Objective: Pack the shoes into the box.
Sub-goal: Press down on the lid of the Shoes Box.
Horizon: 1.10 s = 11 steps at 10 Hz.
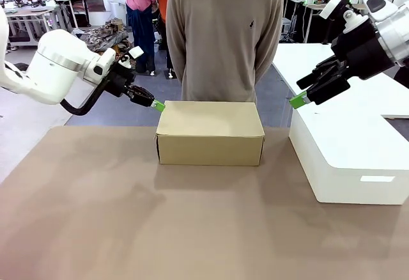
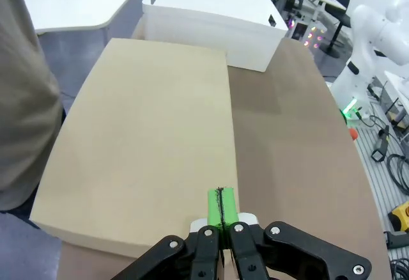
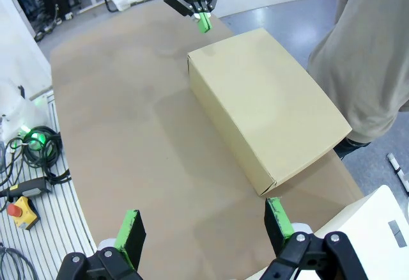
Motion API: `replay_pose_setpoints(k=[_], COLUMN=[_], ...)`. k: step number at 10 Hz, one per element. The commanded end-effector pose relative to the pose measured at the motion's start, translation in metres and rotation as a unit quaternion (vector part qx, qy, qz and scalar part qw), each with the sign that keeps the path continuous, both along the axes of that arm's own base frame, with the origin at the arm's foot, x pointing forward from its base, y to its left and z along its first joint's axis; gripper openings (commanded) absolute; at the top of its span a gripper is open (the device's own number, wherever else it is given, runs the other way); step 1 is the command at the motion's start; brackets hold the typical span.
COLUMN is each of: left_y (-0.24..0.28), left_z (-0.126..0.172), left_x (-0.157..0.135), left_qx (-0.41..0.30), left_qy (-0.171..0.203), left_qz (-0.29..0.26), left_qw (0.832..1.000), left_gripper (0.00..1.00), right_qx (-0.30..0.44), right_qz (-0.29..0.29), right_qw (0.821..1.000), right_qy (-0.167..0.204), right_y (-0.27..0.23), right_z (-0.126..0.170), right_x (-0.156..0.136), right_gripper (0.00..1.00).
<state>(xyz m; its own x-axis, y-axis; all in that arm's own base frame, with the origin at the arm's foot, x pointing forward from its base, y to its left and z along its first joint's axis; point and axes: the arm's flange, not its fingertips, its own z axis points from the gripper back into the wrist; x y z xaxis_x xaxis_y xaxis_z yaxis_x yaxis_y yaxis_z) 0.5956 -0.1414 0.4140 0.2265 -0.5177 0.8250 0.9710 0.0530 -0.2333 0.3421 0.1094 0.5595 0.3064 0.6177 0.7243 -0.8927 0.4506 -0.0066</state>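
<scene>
With its lid down, the box (image 1: 209, 132) sits on the table (image 1: 128, 229) in front of the person (image 1: 223, 31); packing looks essentially finished. The left claw (image 1: 158, 105), pads together, hovers at the box's corner; the right claw (image 1: 296, 101) hangs spread above the white box (image 1: 348, 158). The left wrist view shows the flat lid from above.

Brown table (image 1: 128, 216), matte top. Grey-blue floor (image 1: 83, 110) beyond its far edge; white tables (image 2: 77, 5) and cluttered workbenches (image 1: 38, 8) further back. Even indoor lighting.
</scene>
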Motion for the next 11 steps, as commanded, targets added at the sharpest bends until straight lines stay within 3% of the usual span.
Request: replay_pose_setpoints(k=[1,7,9,10,11], left_y=[0.001,0.0,-0.011,-0.013,-0.019], left_z=[0.001,0.0,0.034,0.048,0.064], left_x=[-0.001,0.0,-0.016,-0.02,-0.027], left_qx=[-0.003,0.0,0.064,0.082,0.107], left_qy=[0.002,0.0,-0.014,-0.001,0.02], left_qz=[-0.003,0.0,0.0,0.013,0.024], left_qw=[1.0,1.0,0.998,0.997,0.994], left_gripper=[0.0,0.0,0.0,0.05,0.24], right_qx=[0.013,0.0,-0.014,-0.025,-0.054], right_qz=[0.013,0.0,-0.015,-0.005,-0.02], right_qw=[1.0,1.0,1.0,0.999,0.998], right_qy=[-0.007,0.0,0.016,0.029,0.037], right_y=[-0.001,0.0,0.016,0.025,0.033], right_z=[-0.001,0.0,0.014,0.018,0.019], right_x=[0.003,0.0,0.016,0.027,0.04], right_gripper=[1.0,1.0,1.0,1.0,0.95])
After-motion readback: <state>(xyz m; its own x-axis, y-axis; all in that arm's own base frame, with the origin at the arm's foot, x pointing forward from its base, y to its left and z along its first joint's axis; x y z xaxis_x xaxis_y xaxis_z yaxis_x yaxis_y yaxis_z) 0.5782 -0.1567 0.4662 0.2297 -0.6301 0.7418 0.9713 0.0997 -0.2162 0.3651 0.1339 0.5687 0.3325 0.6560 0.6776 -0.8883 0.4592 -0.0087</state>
